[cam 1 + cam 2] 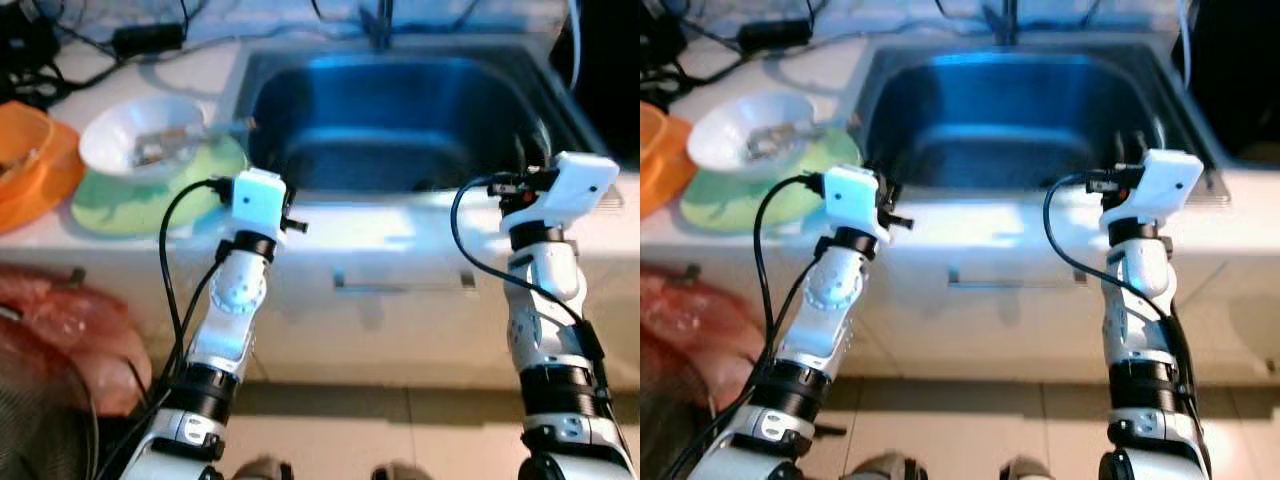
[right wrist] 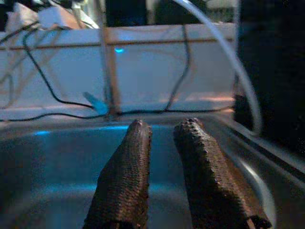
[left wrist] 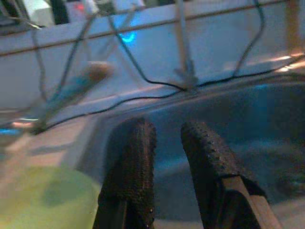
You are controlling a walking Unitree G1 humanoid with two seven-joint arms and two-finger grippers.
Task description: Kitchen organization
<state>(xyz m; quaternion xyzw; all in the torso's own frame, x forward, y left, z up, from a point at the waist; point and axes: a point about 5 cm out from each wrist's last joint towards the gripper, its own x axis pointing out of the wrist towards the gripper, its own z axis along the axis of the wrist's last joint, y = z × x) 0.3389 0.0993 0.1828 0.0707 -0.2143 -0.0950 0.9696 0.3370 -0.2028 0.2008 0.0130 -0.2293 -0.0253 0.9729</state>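
Scene: the robot stands square to a steel sink (image 1: 400, 110) set in a pale worktop (image 1: 400, 225), both arms raised to the front rim.
Left tool (image 3: 167, 136): up at the sink's left front corner, its two black fingers (image 3: 138, 162) a narrow gap apart, gripping nothing, and aimed over the basin toward the back wall.
Right tool (image 2: 162, 131): at the right front rim, fingers likewise close together with nothing between them, pointing over the basin toward the back wall.
Dishes: a white bowl (image 1: 150, 135) with something pale inside sits on a green plate (image 1: 130, 200), just left of the sink; an orange bowl (image 1: 30, 165) lies farther left, at the picture's edge.
Cables: black leads (image 3: 157, 86) trail along the back of the worktop by the faucet (image 1: 380, 25).
Why so placed: I'd judge both arms are poised at the rim for a reach, the left one nearest the stacked dishes.
Stage: early, by my reading; nothing is in hand yet.
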